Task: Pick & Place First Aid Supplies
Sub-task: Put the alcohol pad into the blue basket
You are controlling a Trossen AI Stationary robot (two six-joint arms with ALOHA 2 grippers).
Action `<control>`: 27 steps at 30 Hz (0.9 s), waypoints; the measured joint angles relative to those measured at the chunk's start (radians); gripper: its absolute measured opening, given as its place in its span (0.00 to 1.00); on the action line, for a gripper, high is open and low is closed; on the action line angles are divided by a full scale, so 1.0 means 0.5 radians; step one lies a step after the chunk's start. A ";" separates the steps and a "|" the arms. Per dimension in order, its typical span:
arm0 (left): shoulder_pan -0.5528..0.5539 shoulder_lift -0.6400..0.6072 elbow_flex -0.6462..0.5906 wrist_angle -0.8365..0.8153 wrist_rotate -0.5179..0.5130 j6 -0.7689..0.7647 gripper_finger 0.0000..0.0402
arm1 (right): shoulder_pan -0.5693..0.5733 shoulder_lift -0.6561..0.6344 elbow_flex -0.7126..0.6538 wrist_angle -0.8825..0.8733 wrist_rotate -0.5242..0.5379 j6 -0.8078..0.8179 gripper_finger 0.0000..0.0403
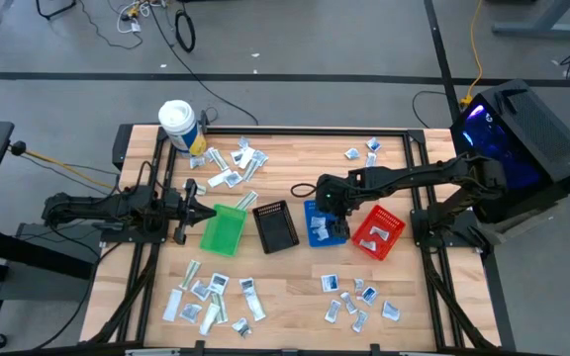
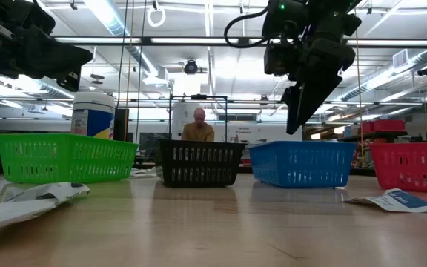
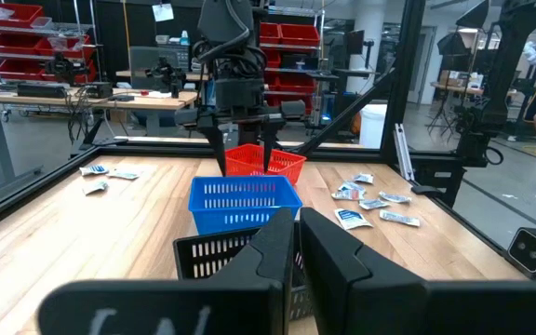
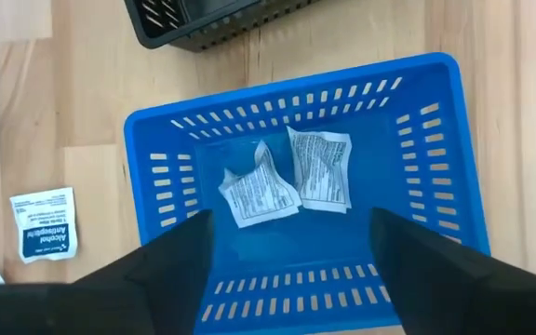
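The right hand (image 4: 291, 247) hung wide open and empty above the blue bin (image 4: 435, 140) mid-bench, two packets (image 4: 291, 177) lying inside: a drop looked finished. Next called for fetching another packet.

Wooden table (image 1: 295, 272) bearing four small bins in a row: green (image 1: 223, 230), black (image 1: 275, 225), blue (image 1: 319, 224), red (image 1: 378, 232). Sachets (image 1: 211, 299) lie scattered around them; a white tub (image 1: 178, 126) stands at one corner.
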 joint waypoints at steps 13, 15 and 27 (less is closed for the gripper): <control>0.000 0.000 0.000 0.000 0.000 0.000 0.08 | -0.142 -0.115 0.367 -0.146 0.101 0.253 0.72; 0.000 0.000 0.000 0.000 0.000 0.000 0.08 | -0.201 -0.115 0.425 -0.195 0.153 0.319 0.72; 0.000 0.000 0.000 0.000 0.000 0.000 0.08 | -0.639 -0.115 0.514 -0.408 0.460 0.392 0.72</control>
